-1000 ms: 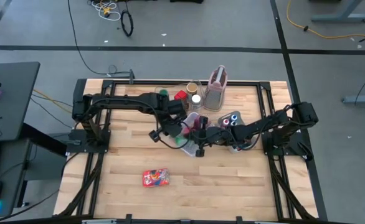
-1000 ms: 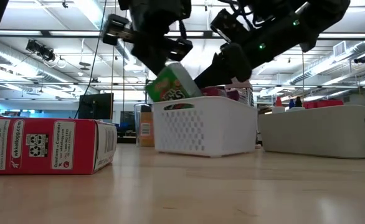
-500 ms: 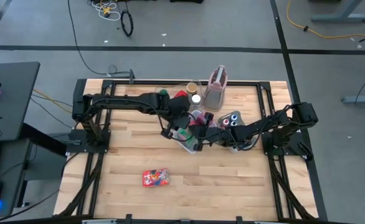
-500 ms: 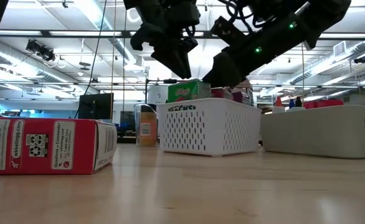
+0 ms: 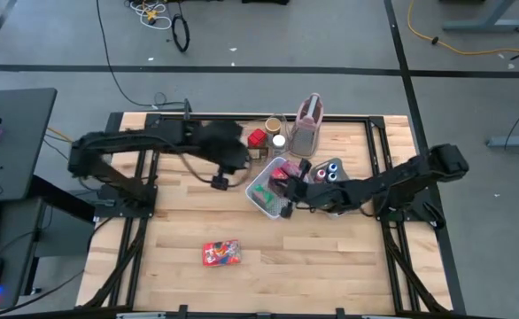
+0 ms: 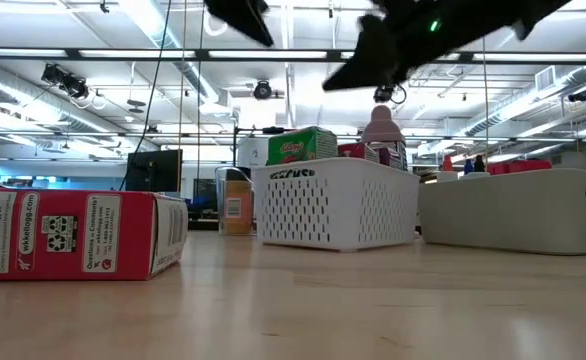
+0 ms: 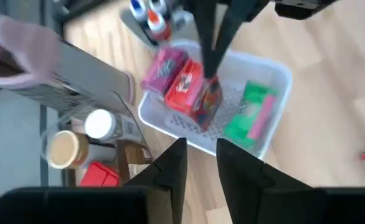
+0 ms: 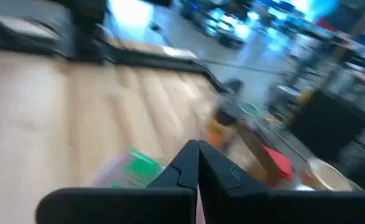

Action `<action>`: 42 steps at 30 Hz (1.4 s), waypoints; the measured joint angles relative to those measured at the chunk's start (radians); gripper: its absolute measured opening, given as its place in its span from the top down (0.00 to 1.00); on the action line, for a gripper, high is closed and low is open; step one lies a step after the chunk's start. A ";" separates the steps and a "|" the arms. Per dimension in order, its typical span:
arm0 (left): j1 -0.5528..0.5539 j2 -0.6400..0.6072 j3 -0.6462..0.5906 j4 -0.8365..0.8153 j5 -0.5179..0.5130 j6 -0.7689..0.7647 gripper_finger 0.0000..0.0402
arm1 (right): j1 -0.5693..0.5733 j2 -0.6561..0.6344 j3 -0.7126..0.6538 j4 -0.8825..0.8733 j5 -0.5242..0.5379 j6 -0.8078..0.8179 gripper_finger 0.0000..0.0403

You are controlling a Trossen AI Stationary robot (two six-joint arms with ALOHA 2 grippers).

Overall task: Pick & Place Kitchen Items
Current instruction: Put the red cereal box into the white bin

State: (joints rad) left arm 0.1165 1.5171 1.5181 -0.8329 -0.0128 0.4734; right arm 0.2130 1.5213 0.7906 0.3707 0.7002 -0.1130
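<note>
high: your left gripper [image 5: 217, 180] sits empty beside the white basket [image 5: 258, 202] | left wrist: fingers slightly parted, green packet [image 7: 251, 115] lies in basket beyond them | right wrist: right gripper [image 8: 198, 163] pinched tight, nothing held

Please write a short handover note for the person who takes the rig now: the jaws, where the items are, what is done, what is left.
Left gripper: jaws slightly apart, empty, beside the white basket.
Right gripper: jaws shut, empty, over the basket.
Done: green packet, red packet and pink packet lie in the basket.
Left: red box alone at the table's front; jars near the pinkish jug; small bottles in the grey tray.
</note>
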 joint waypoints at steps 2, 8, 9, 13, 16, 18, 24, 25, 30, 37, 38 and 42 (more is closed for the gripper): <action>-0.009 -0.064 0.000 -0.004 0.001 -0.029 0.77 | 0.018 -0.033 0.000 -0.001 -0.062 0.000 0.98; -0.059 -0.241 -0.075 0.037 0.012 -0.099 0.80 | 0.052 -0.068 0.000 0.022 -0.410 -0.011 0.91; -0.071 -0.267 -0.106 0.054 0.015 -0.112 0.81 | 0.058 -0.064 0.000 0.045 -0.432 -0.019 0.89; -0.134 -0.373 -0.283 0.154 0.011 -0.208 0.83 | 0.080 -0.042 0.001 0.109 -0.450 -0.028 0.81; -0.197 -0.439 -0.440 0.283 0.007 -0.291 0.84 | 0.091 -0.028 0.001 0.143 -0.457 -0.031 0.74; -0.244 -0.462 -0.536 0.376 0.006 -0.345 0.85 | 0.097 -0.008 0.001 0.184 -0.458 -0.031 0.69; -0.375 -0.467 -0.741 0.578 -0.017 -0.518 0.87 | 0.098 0.055 0.001 0.350 -0.531 -0.028 0.54; -0.392 -0.461 -0.771 0.625 -0.040 -0.542 0.87 | 0.098 0.062 0.001 0.356 -0.556 -0.030 0.52; -0.432 -0.450 -0.855 0.662 -0.129 -0.693 0.81 | 0.099 0.114 0.024 0.358 -0.579 0.008 0.48; -0.431 -0.451 -0.856 0.555 -0.041 -1.159 0.63 | 0.098 0.217 0.125 0.349 -0.586 0.002 0.48; -0.431 -0.451 -0.856 0.544 -0.005 -1.240 0.61 | 0.095 0.235 0.149 0.340 -0.586 -0.001 0.48; -0.440 -0.448 -0.855 0.482 0.141 -1.582 0.55 | 0.093 0.293 0.222 0.237 -0.586 -0.049 0.48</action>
State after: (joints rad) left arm -0.3238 1.0691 0.6627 -0.3508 0.1278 -1.1091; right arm 0.3058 1.8143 1.0129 0.6073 0.1139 -0.1619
